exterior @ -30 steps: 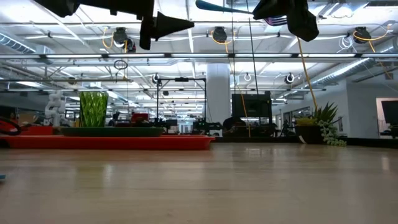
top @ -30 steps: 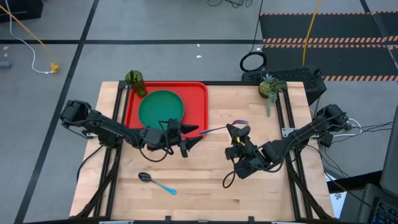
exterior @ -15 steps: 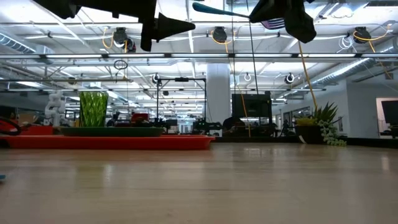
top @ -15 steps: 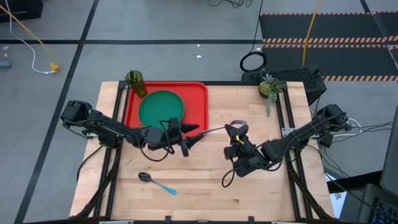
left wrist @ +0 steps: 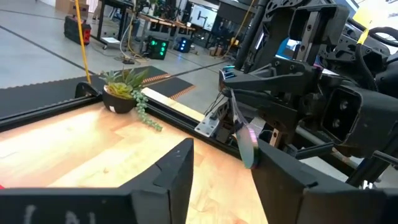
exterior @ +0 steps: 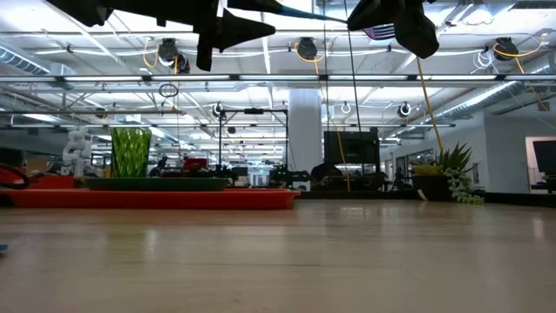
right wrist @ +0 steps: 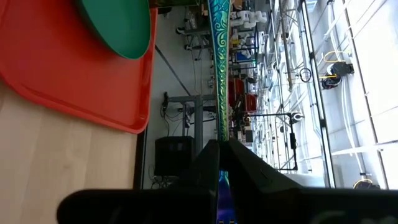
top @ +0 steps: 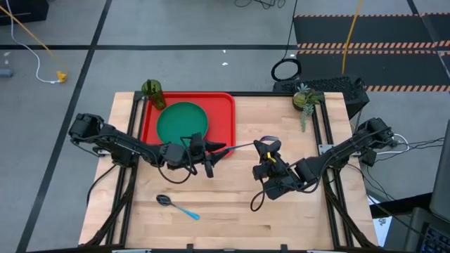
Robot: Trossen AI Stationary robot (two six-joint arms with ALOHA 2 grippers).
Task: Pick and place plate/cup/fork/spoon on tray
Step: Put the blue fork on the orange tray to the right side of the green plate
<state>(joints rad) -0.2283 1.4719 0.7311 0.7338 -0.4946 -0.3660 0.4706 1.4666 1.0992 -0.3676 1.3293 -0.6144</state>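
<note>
A light wooden table (top: 232, 204) with black rails along its sides stands on a grey floor crossed by dark lines. At its far left sits a red tray (top: 223, 112) holding a dark green plate (top: 181, 121). A translucent green cup (top: 152, 93) stands at the tray's far left corner, and whether it rests inside the rim cannot be told. A small potted plant (top: 304, 98) sits at the table's far right corner. A spoon (top: 176, 206) with a light blue handle lies on the bare wood near the front left, well apart from the tray.

Above the middle of the table, the right gripper (top: 266, 145) is clamped tight on the head end of the fork (top: 242, 147), which is held in the air with its handle reaching toward the left arm. The left gripper (top: 214, 156) meets the handle tip with its fingers (left wrist: 177, 168) narrowed around it; whether they actually pinch it cannot be told.

From table height, the room behind is a large workshop with white ceiling beams, hanging cables, equipment racks and screens.
</note>
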